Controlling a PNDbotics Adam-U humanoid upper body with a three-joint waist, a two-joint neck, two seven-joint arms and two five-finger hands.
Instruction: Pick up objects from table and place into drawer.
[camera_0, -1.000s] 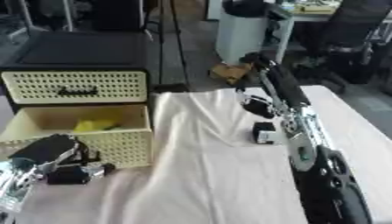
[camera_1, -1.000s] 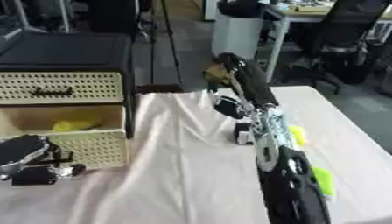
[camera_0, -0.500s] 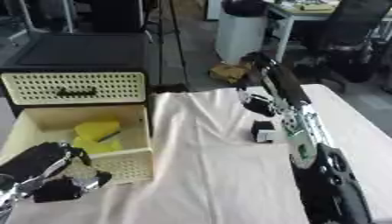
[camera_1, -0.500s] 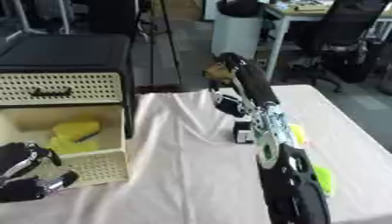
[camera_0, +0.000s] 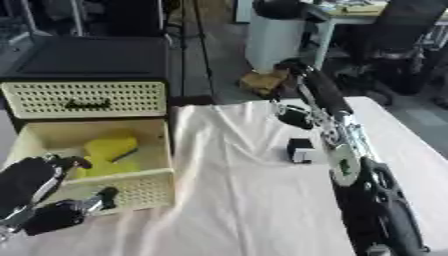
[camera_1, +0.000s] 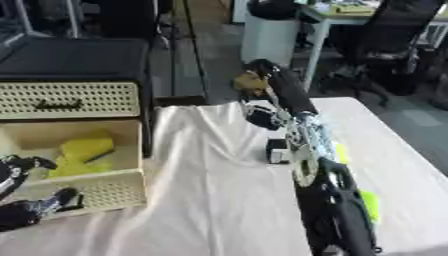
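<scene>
Your left hand (camera_0: 39, 192) sits at the lower left, just in front of the open drawer (camera_0: 131, 187), its fingers curled and, as far as these views show, holding nothing; a dark fingertip lies against the perforated front wall. Inside the drawer lie yellow objects (camera_0: 107, 152), a block with a flatter piece beneath it, well within the walls, so that part of the job looks done. The drawer above it in the black cabinet (camera_0: 87, 57) is closed. Your right arm (camera_0: 337, 145) runs up the right side of the cloth-covered tabletop (camera_0: 236, 200), stretched toward the far edge; the right hand at its end is too dark and blurred against the floor beyond to tell how its fingers stand. Just beside that arm on the cloth sits a small black-and-white object (camera_0: 300, 150), and in the right eye view yellow-green pieces (camera_1: 369, 205) show on the cloth at the arm's outer side. The step in hand looks like clearing the left hand from the drawer it has pulled open, while the right hand goes for the next piece. Lift the left hand up and back, so the fingers do not catch the drawer's front wall or drag the cloth. The black-and-white object seems the nearest candidate; approach it with the right hand, and come down from above rather than sliding in, since the cloth is wrinkled and could bunch under a low approach.
</scene>
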